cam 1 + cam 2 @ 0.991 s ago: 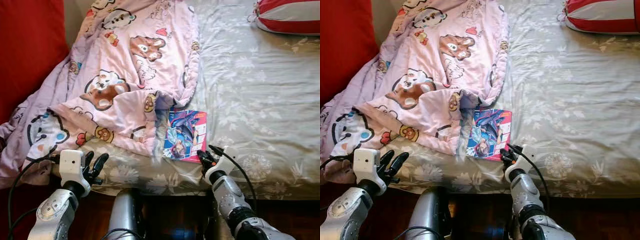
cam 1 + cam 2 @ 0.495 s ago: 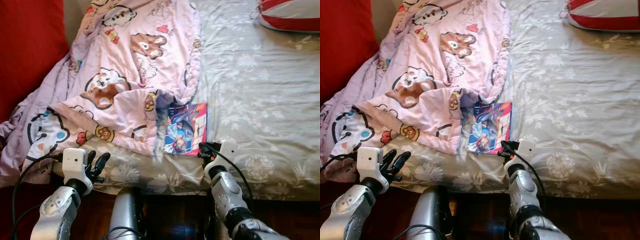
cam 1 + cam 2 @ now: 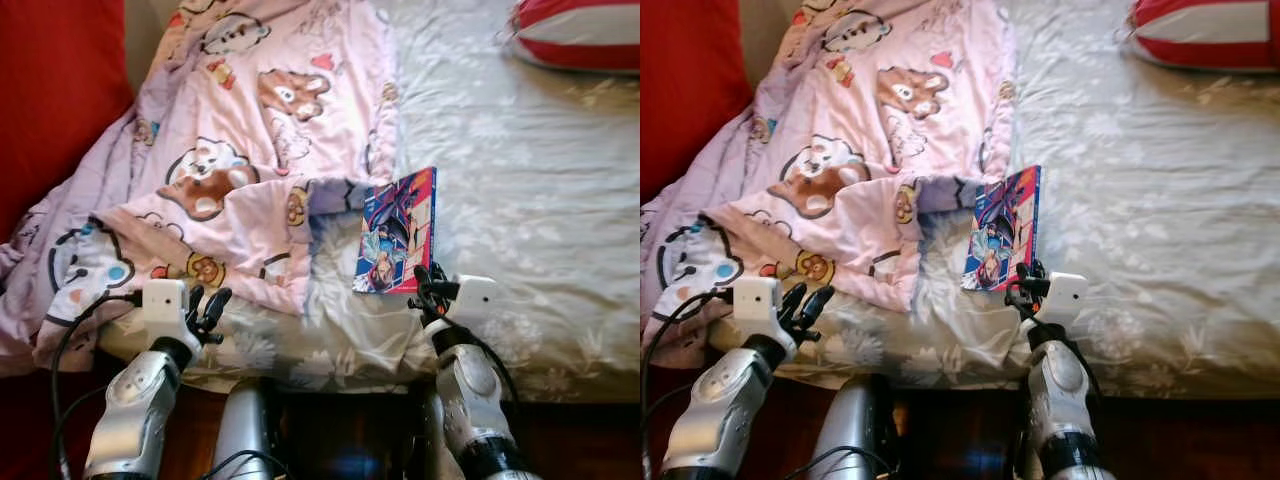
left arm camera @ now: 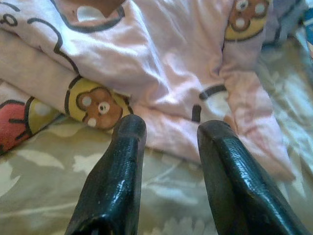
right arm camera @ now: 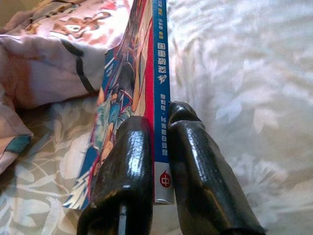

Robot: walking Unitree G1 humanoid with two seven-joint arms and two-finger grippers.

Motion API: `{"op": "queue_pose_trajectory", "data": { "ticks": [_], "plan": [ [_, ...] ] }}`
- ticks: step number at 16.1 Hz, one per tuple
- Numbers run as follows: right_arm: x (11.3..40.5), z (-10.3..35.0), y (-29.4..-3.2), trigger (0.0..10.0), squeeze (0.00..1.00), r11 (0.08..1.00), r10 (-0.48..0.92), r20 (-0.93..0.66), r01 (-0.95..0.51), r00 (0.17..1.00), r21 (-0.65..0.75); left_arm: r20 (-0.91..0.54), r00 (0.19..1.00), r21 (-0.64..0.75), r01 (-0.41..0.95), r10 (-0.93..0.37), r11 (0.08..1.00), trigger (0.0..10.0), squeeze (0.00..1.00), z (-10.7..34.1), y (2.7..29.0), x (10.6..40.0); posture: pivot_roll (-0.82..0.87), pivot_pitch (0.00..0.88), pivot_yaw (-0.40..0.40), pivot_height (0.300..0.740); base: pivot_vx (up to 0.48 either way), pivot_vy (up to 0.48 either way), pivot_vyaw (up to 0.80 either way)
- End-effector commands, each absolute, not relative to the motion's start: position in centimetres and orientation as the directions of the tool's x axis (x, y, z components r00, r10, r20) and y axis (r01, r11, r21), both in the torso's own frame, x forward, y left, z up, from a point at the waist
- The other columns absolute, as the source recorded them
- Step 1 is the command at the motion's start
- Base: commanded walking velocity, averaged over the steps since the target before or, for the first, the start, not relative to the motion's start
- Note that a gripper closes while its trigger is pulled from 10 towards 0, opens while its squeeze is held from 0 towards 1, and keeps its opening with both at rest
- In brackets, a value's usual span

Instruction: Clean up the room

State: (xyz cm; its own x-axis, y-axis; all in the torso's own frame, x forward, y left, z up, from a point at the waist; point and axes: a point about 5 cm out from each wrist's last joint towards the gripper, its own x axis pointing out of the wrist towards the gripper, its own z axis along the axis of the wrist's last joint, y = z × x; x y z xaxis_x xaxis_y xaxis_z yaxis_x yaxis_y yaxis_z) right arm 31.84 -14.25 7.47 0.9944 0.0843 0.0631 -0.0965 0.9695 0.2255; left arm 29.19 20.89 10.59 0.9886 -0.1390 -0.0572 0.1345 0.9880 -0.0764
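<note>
Since a second ago, we saw the comic book go from lying flat, beside the pink cartoon blanket, to being tipped up on its edge on the bed, clear of the blanket's fold and just beside it. Our right end effector sat at the book's near corner with both black fingers pinched on it, one on the cover side and one on the back, the blue spine between them. Our left end effector hovered with its fingers spread apart over the blanket's near hem.
</note>
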Motion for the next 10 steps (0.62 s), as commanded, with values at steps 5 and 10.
{"op": "queue_pose_trajectory", "data": {
  "ticks": [5, 10],
  "plan": [
    [31.1, 8.7, -15.2, 3.3, 0.0, 0.976, 0.035, 0.085, -0.052, 0.996, 0.212, -0.058, 0.995, -0.104, 0.078, -0.085, 0.992, 10.0, 0.0, 9.4, 20.8, 30.8, 0.05, 0.061, 0.023, 0.565, 0.0, 0.0, 0.0],
    [31.1, 8.8, -15.6, 10.0, 0.0, 0.984, 0.036, 0.05, -0.045, 0.998, 0.175, -0.121, 0.991, -0.114, 0.04, -0.054, 0.993, 10.0, 0.0, 7.1, 20.9, 31.0, 0.04, 0.023, 0.009, 0.583, 0.0, 0.0, 0.0]
  ]
}}
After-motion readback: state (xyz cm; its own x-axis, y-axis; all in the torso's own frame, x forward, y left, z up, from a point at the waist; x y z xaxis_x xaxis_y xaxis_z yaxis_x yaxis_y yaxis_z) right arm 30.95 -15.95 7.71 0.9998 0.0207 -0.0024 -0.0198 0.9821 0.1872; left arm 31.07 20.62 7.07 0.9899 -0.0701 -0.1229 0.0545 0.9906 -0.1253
